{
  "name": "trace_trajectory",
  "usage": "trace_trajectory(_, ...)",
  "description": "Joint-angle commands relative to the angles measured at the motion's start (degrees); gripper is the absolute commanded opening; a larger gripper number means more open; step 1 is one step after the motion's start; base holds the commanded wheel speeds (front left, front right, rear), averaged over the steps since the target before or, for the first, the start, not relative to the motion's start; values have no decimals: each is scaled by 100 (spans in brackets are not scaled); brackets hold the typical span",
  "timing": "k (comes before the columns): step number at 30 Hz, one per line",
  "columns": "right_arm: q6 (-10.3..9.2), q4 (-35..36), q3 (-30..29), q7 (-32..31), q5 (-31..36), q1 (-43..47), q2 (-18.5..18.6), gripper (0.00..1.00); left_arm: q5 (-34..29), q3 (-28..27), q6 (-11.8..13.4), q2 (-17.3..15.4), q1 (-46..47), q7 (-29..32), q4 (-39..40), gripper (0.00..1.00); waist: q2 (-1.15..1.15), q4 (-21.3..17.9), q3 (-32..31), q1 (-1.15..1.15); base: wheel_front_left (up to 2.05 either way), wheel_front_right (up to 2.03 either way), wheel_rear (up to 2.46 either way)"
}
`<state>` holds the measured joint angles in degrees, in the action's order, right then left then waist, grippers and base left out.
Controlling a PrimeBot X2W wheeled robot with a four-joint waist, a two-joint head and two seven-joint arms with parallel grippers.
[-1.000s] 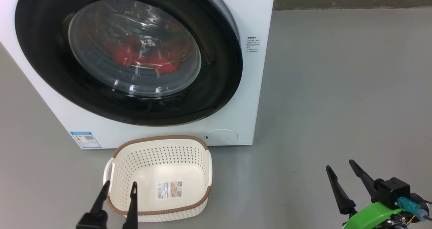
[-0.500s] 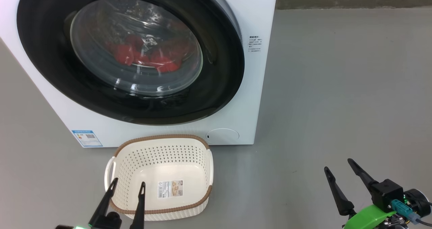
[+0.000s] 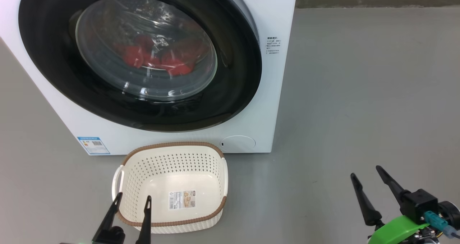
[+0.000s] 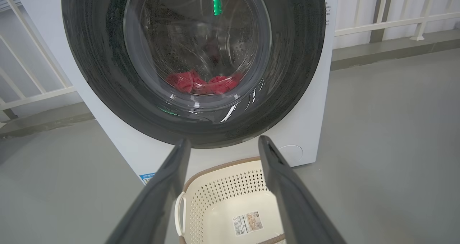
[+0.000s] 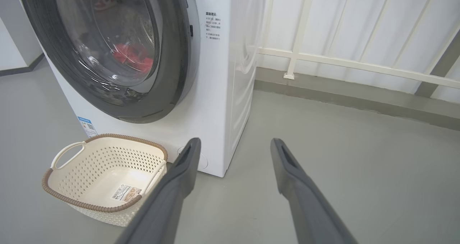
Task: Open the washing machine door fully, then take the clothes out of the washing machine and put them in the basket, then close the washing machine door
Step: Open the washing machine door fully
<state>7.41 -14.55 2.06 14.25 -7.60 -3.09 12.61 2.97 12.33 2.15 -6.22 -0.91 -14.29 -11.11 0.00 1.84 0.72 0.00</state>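
The white washing machine (image 3: 276, 93) stands on the floor ahead, and its big black-rimmed door (image 3: 237, 86) lies flat against its front. Behind the glass bowl, red clothes (image 3: 154, 59) lie low in the drum (image 4: 203, 84) (image 5: 131, 57). In front of the machine sits the cream basket (image 3: 172, 184) (image 4: 230, 201) (image 5: 104, 172), with nothing in it but a paper sticker. My left gripper (image 3: 133, 199) hovers open over the basket's near left corner, holding nothing. My right gripper (image 3: 366, 172) is open over bare floor, far to the right of the machine (image 5: 233, 141).
Grey floor spreads to the right of the machine. A low kerb (image 3: 377, 1) and a white railing (image 5: 359, 66) run along the back. A small blue label (image 3: 93, 145) and a round white cap (image 3: 238, 143) sit low on the machine's front.
The left gripper stayed nearly still by the basket. The right gripper rose slightly. The picture slid a bit, so the camera moved.
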Motion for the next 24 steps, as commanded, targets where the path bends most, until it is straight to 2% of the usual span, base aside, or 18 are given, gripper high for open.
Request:
trace_trajectory(1, 8, 180, 57, 74, -121, 15, 36, 34, 18, -224, -65, -37, 87, -71, 111, 100, 0, -1, 10, 0, 0, 0, 0)
trace_trajectory(2, 8, 199, 13, 74, -198, -16, 1, 4, 13, -229, -72, -29, 90, -71, 112, 100, 0, -3, 18, 0, 0, 0, 0)
trace_trajectory(3, 8, 215, -14, 74, -264, -58, -27, 0, 9, -233, -79, -20, 92, -71, 113, 100, 0, -7, 25, 0, 0, 0, 0)
trace_trajectory(7, 8, 274, -103, 74, -840, -411, -197, 0, -7, -225, -104, 29, 120, -71, 131, 100, 0, -9, 107, 0, 0, 0, 0)
trace_trajectory(11, 8, 329, -156, 74, -1728, -1057, -281, 0, -29, -194, -145, 75, 227, -71, 167, 100, 0, 36, 266, 0, 0, 0, 0)
trace_trajectory(14, 8, 280, -108, 74, -2286, -1630, -163, 0, -23, -157, -200, 117, 357, -71, 180, 100, 0, 127, 400, 0, 0, 0, 0)
trace_trajectory(24, 8, -360, 300, 74, -3417, -3529, 337, 0, -21, 3, -269, 247, 819, -71, 251, 100, 0, 613, 828, 0, 0, 0, 0)
